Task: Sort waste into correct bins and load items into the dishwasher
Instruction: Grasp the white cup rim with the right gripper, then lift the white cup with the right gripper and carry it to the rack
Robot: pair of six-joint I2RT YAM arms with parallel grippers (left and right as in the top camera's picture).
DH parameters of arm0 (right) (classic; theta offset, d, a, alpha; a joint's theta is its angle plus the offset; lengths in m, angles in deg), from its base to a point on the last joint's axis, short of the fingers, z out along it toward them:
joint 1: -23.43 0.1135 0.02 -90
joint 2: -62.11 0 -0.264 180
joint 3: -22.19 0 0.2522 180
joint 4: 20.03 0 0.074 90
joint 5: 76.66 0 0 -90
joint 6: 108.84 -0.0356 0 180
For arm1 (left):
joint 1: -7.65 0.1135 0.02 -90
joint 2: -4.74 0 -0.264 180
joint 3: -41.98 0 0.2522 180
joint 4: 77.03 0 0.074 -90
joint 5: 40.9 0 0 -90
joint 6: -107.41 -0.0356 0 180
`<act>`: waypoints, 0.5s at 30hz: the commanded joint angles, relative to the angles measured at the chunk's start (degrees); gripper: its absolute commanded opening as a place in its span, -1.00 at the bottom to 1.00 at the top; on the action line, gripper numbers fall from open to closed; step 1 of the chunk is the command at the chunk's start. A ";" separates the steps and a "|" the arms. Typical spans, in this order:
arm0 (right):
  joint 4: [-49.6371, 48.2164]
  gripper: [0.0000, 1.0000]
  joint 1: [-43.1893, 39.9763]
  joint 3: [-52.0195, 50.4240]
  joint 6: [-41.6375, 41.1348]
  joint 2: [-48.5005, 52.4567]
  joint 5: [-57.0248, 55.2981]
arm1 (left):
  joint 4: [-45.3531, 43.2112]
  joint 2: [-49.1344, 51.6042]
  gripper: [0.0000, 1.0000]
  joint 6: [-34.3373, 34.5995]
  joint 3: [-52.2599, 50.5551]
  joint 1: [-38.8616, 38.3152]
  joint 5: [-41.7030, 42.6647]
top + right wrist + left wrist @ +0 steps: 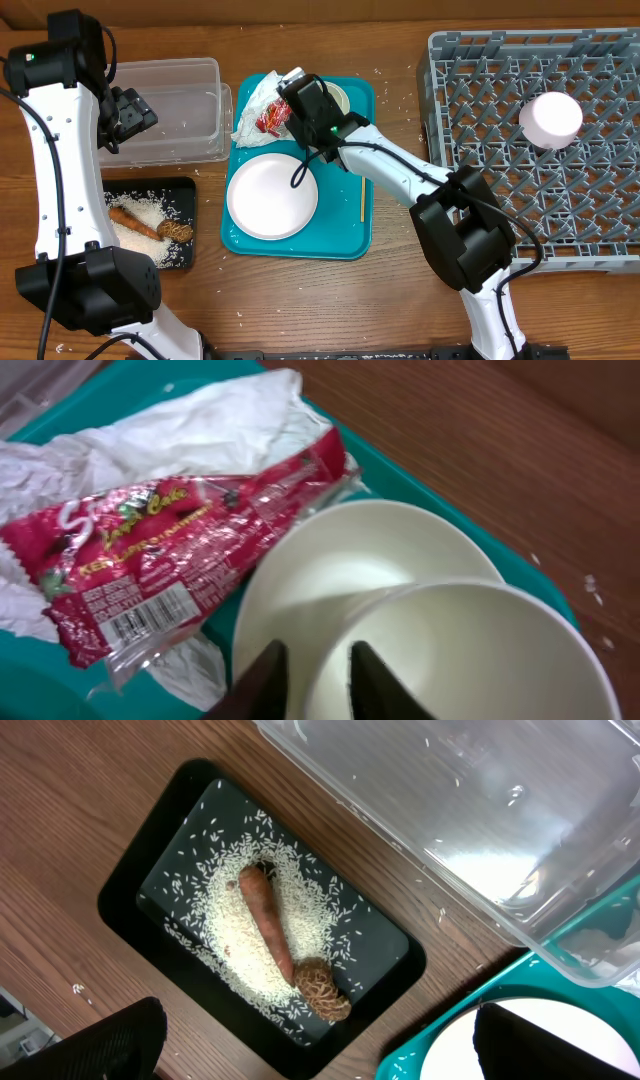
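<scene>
Two nested white bowls sit at the back of the teal tray. My right gripper straddles the upper bowl's rim, one finger inside and one outside, closing on it. Next to the bowls lies the red-and-white wrapper on the crumpled napkin. The large white plate fills the tray's front and the thin wooden stick lies along its right edge. The black tray holds rice, the carrot stick and the brown lump. My left gripper hangs open above the black tray's corner.
The clear tub stands at the back left beside the teal tray. The grey dish rack fills the right side with a small white cup in it. Loose rice grains dot the wooden table.
</scene>
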 commanded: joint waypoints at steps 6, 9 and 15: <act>9.16 -0.92 -0.70 14.19 -5.66 -2.14 -2.91 | 0.04 -0.96 1.00 -0.24 0.94 -0.37 0.07; 13.42 -0.93 -2.38 19.10 -10.38 -3.98 -2.91 | 0.04 -0.96 0.99 -0.24 0.94 -0.37 0.07; 24.72 -0.93 -11.47 23.91 -24.39 -11.58 4.39 | 0.04 -0.96 0.99 -0.24 0.94 -0.37 0.07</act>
